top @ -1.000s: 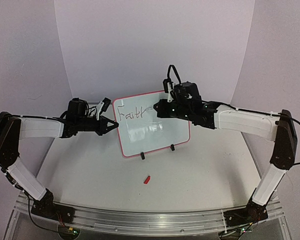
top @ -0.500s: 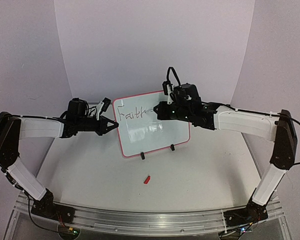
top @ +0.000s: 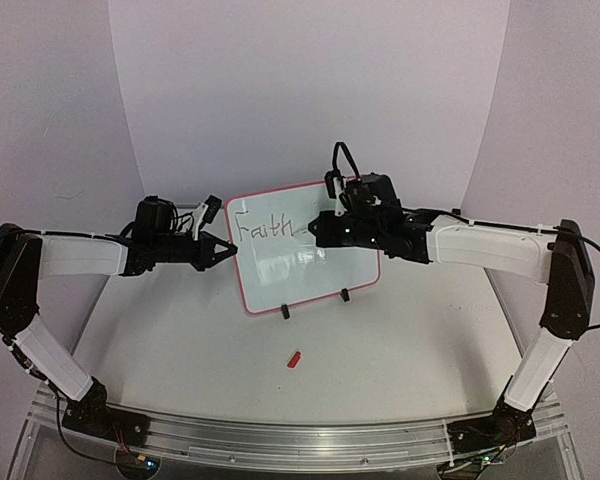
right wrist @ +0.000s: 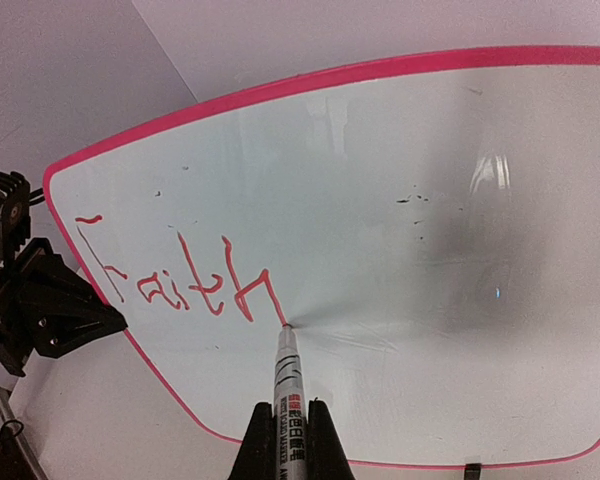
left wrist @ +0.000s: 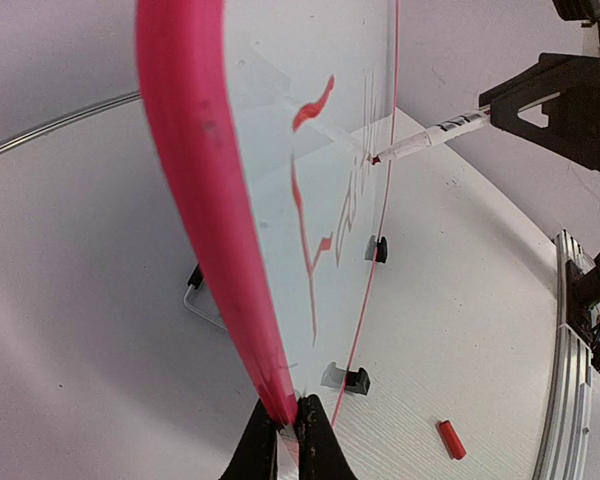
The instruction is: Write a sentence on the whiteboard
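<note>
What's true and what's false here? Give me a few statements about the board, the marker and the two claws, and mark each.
The left claw pinches the rim of the whiteboard. True.
The right claw holds a marker with its tip on the board. True.
The sentence reads "Faith in new starts". False: only "Faith" is written.
The whiteboard lies flat. False: it stands upright on black feet.
The small red piece lies behind the board. False: it lies on the table in front of it.

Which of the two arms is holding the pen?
The right arm's fingers clamp the marker against the whiteboard; the left fingers only pinch its pink rim.
</note>
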Controlling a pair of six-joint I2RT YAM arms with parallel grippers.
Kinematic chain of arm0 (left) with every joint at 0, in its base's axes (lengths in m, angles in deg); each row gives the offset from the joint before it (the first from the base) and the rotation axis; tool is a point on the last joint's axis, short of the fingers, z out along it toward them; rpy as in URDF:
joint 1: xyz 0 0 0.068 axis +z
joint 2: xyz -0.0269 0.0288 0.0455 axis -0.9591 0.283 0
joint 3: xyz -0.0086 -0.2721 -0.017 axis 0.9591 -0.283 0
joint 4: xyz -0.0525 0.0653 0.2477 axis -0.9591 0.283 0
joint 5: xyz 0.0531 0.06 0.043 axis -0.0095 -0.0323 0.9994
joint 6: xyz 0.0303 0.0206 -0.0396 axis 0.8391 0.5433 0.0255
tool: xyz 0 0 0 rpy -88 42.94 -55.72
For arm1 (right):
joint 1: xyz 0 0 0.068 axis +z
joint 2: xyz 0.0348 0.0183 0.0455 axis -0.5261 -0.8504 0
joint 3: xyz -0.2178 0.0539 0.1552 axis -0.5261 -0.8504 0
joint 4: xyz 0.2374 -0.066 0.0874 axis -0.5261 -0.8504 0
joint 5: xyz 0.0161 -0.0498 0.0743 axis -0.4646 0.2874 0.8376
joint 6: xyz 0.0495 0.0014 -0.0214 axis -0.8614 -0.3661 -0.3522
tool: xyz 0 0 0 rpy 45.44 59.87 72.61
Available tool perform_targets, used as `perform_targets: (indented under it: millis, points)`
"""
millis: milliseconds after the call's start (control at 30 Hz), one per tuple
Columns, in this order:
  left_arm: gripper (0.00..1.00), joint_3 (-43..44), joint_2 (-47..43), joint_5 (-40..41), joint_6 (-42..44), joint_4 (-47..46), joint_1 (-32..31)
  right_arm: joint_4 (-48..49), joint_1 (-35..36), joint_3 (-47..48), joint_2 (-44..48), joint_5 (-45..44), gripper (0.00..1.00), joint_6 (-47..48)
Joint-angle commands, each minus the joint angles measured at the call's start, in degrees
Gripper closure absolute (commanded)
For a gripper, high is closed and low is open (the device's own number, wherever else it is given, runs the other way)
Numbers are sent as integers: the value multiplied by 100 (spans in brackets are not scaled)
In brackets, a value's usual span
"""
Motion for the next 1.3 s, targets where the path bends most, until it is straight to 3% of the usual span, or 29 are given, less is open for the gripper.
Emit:
perform_targets:
  millis: [0, 633, 1267]
  points:
    - [100, 58, 76, 410, 428, 147, 4, -11, -39, 70, 146, -141, 100, 39]
    - [100, 36, 52, 428, 418, 141, 6, -197, -215, -211, 1048, -266, 100, 277]
    - [100, 50, 104, 428, 435, 149, 2, -198, -363, 110, 514, -177, 100, 290]
